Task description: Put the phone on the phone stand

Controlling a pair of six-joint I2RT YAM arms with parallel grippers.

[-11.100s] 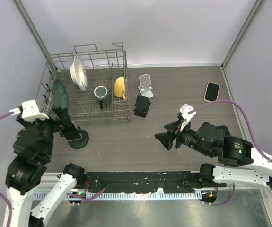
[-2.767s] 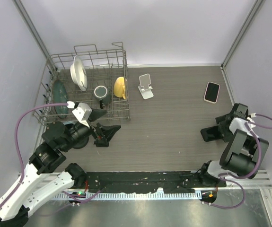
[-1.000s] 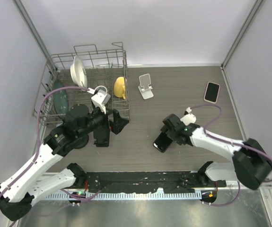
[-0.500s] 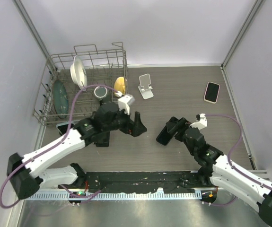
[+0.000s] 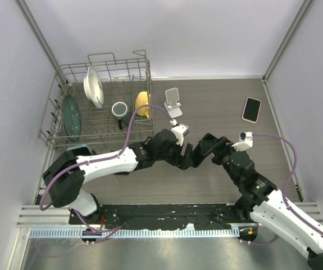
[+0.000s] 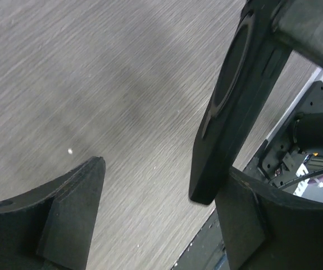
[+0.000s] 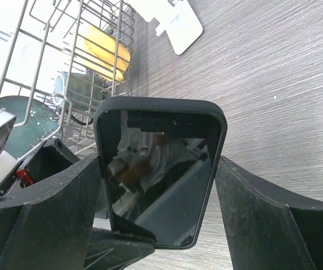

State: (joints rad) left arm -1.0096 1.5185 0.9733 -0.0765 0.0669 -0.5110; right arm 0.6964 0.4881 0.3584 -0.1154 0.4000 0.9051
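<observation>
The phone is black with a dark glossy screen. It hangs above the table with my right gripper shut on its two long sides. From above it shows near the table's middle. My left gripper stands open around the phone's lower end, which is edge-on and close to the right finger; a wide gap separates it from the left finger. From above the left gripper meets the right one. The white phone stand stands empty beside the rack, and its base shows in the right wrist view.
A wire dish rack at the back left holds plates, a mug and a yellow piece. A second phone in a light case lies flat at the far right. Walls close the table on three sides.
The left arm has swung right from the rack to the table's middle, and its jaws have narrowed a little. The right gripper has carried the phone down and slightly back to meet it.
</observation>
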